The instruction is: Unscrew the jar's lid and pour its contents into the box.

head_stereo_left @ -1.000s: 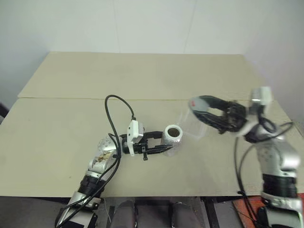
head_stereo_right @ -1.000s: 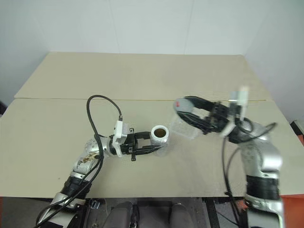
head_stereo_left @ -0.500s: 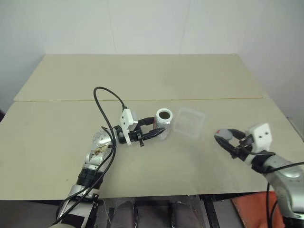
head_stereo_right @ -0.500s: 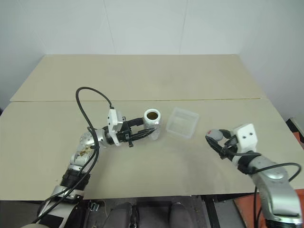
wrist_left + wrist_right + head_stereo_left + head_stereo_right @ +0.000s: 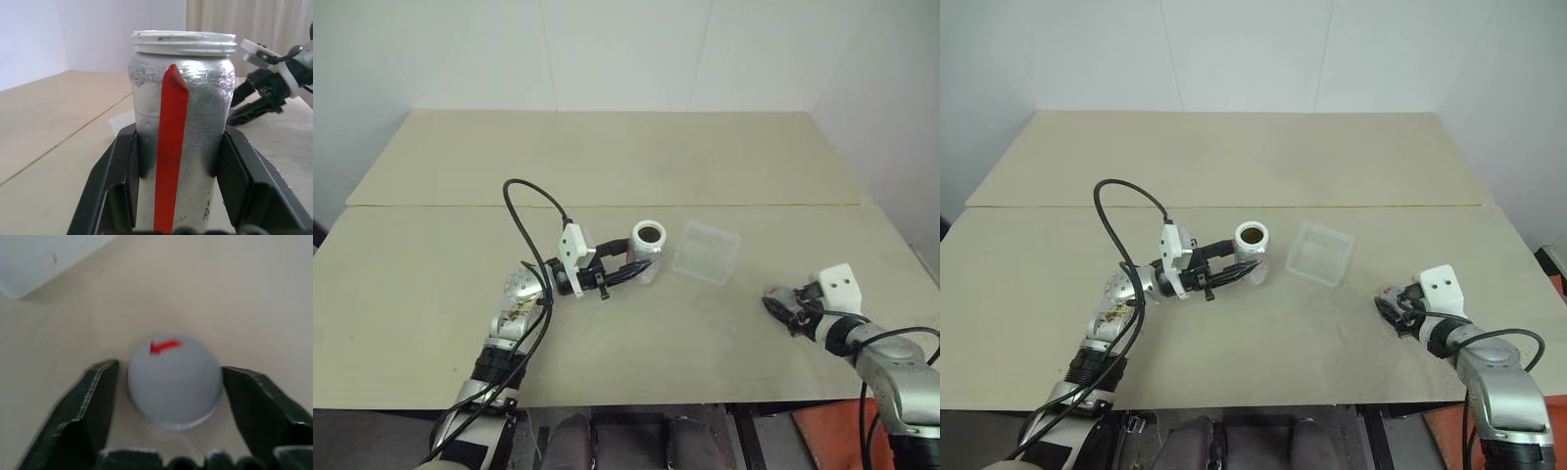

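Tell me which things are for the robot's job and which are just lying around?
For the job: jar, lid, box, left gripper, right gripper.
Just there: table, wall.

beige table (image 5: 607, 157), white walls (image 5: 626, 49)

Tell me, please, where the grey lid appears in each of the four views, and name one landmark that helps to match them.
Left eye view: the lid lies on the table, lower right, at the right gripper.
Right eye view: lower right, same spot.
Left wrist view: I cannot make it out.
Right wrist view: centre, flat between the open gripper's fingers, against the right one.
Shared landmark: the box, whose corner appears beyond the lid in the right wrist view.
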{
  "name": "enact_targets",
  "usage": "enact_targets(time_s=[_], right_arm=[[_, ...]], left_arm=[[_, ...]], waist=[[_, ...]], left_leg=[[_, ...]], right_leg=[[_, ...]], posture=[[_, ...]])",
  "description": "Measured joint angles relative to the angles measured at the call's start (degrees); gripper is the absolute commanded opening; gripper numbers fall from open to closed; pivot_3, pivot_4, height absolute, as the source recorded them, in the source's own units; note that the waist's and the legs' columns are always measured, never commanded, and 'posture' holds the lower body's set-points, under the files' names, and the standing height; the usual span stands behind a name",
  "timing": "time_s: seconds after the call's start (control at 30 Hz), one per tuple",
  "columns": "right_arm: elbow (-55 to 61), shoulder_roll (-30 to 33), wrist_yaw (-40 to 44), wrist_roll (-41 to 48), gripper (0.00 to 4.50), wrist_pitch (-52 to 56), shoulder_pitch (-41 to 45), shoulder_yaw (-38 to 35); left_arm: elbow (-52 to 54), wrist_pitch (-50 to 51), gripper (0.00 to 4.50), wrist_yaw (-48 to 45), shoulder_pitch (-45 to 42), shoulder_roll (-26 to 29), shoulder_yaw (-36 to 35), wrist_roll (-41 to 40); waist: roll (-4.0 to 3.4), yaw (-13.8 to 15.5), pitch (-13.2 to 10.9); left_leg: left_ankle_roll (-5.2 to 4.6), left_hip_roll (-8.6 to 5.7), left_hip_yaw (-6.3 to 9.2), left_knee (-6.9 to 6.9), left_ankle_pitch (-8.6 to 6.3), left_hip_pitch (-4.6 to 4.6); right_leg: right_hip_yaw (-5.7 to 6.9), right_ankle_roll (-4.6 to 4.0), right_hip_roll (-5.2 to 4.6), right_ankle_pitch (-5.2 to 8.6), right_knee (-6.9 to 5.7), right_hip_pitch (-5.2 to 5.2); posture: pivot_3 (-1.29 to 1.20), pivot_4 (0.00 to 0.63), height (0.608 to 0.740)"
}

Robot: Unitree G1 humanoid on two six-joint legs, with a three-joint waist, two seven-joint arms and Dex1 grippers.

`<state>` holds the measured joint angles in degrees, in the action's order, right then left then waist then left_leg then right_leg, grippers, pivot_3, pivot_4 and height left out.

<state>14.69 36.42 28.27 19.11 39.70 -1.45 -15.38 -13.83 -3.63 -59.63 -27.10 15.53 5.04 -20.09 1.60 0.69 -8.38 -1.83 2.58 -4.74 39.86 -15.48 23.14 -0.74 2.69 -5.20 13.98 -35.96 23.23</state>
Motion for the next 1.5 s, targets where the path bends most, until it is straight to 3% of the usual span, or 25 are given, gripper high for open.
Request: enact_targets(time_s=[0.3, 0.5, 0.67, 0.87, 1.0, 1.23, 1.5], right_arm=[[9.61, 2.86, 0.7, 0.34, 4.48, 0.51, -2.5, -3.45], [15.46, 8.64, 4.01, 0.57, 4.48, 0.92, -4.18, -5.11], [21.21, 11.9, 7.53, 3.61, 4.48, 2.4, -4.3, -8.09], [28.58, 14.62, 8.2, 7.85, 4.48, 10.02, -4.53, -10.38], [33.39, 13.04, 7.1, 9.25, 4.48, 12.69, -7.38, -10.8], [38.38, 11.28, 5.54, 11.51, 4.48, 14.1, -8.94, -12.29], [43.09, 8.59, 4.78, 16.37, 4.48, 15.59, -12.04, -14.95]], left_arm=[[-4.03, -1.93, 1.86, -2.93, -6.69, 1.47, -0.47, 0.8], [-15.04, -6.83, 1.86, -6.71, -15.75, 1.42, -0.02, 3.36], [-31.25, -18.4, 1.86, -6.36, -26.93, -0.1, 2.77, 11.27], [-44.95, -29.03, 1.86, -6.55, -36.01, -3.56, 3.29, 14.86], [-53.75, -39.89, 1.86, 5.33, -42.0, -3.45, 8.51, 27.12], [-59.93, -45.37, 1.86, 25.79, -47.34, -5.51, 16.71, 43.01], [-62.0, -43.77, 1.86, 65.99, -55.59, -4.86, 39.39, 72.67]], waist=[[0.0, 0.0, 0.0], [0.01, 0.11, -0.01], [0.04, 0.16, -0.02], [0.11, 0.12, -0.07], [0.15, 0.29, -0.09], [0.2, 0.41, -0.12], [0.35, 0.74, -0.21]], left_leg=[[0.0, -0.02, 0.01, 0.0, 0.0, 0.01], [0.0, -0.08, -0.06, 0.03, 0.0, 0.05], [-0.02, -0.1, -0.07, 0.02, 0.0, 0.16], [-0.03, -0.1, -0.01, 0.06, -0.01, 0.22], [-0.04, -0.13, 0.11, 0.06, -0.02, 0.26], [-0.06, -0.17, 0.22, 0.08, -0.03, 0.28], [-0.06, -0.2, 0.23, 0.07, -0.03, 0.33]], right_leg=[[0.01, 0.01, 0.02, 0.0, -0.02, 0.02], [0.07, 0.03, 0.0, 0.0, 0.06, -0.04], [0.11, 0.04, 0.0, 0.0, 0.13, 0.0], [0.14, 0.05, -0.02, 0.0, 0.15, 0.02], [0.14, 0.07, -0.04, -0.01, 0.17, 0.03], [0.14, 0.16, -0.08, -0.02, 0.16, 0.03], [0.11, 0.2, -0.08, 0.0, 0.13, 0.09]], posture=[[0.0, 0.15, 0.74], [0.0, 0.15, 0.74], [0.0, 0.15, 0.74], [0.0, 0.15, 0.74], [0.0, 0.15, 0.74], [0.0, 0.15, 0.74], [0.0, 0.15, 0.74]])
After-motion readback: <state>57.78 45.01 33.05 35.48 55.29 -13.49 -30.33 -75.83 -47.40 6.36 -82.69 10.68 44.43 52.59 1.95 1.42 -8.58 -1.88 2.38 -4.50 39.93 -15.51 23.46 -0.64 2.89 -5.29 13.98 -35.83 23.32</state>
